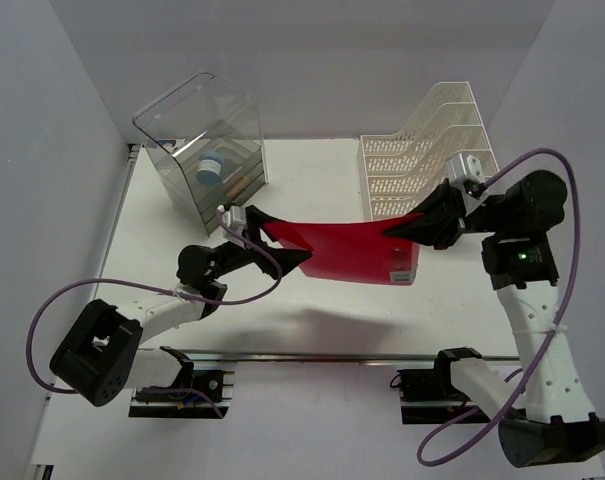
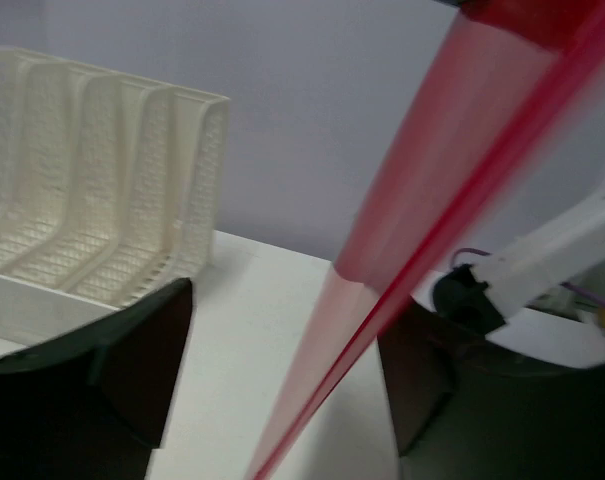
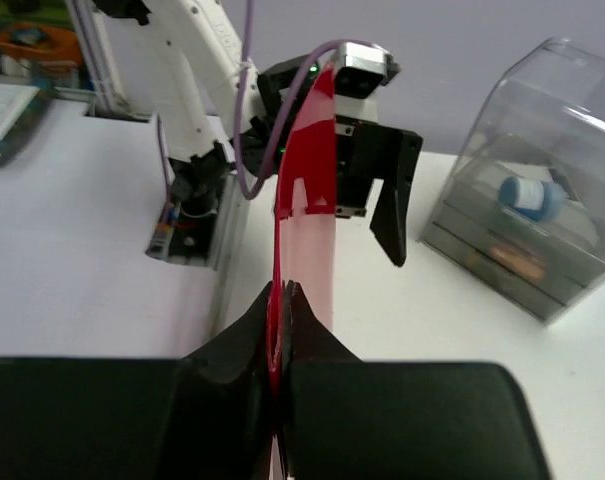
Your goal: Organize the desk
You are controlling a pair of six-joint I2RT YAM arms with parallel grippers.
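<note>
- The desk (image 1: 322, 170) lies flat beneath both grippers.
- The right gripper (image 1: 394, 232) is clamped tight on one end of a red folder (image 1: 352, 250), which is held on edge over the desk's middle.
- The left gripper (image 1: 287, 250) stands wide, its fingers on either side of the folder's other end, with gaps showing.

Reaches in low from the left base with the left arm, elbow bent, forearm angled toward the middle. Holds the left hand (image 1: 287, 242) wide open, one finger on each side of the red folder's (image 1: 352, 255) left end, with a gap showing at both fingers in the left wrist view. Rises tall from the right base with the right arm, upper link near upright, wrist folded over and pointing left. Pinches the right hand (image 1: 394, 232) closed on the folder's right edge, fingertips pressed together over the sheet. Points the two hands toward each other.
</note>
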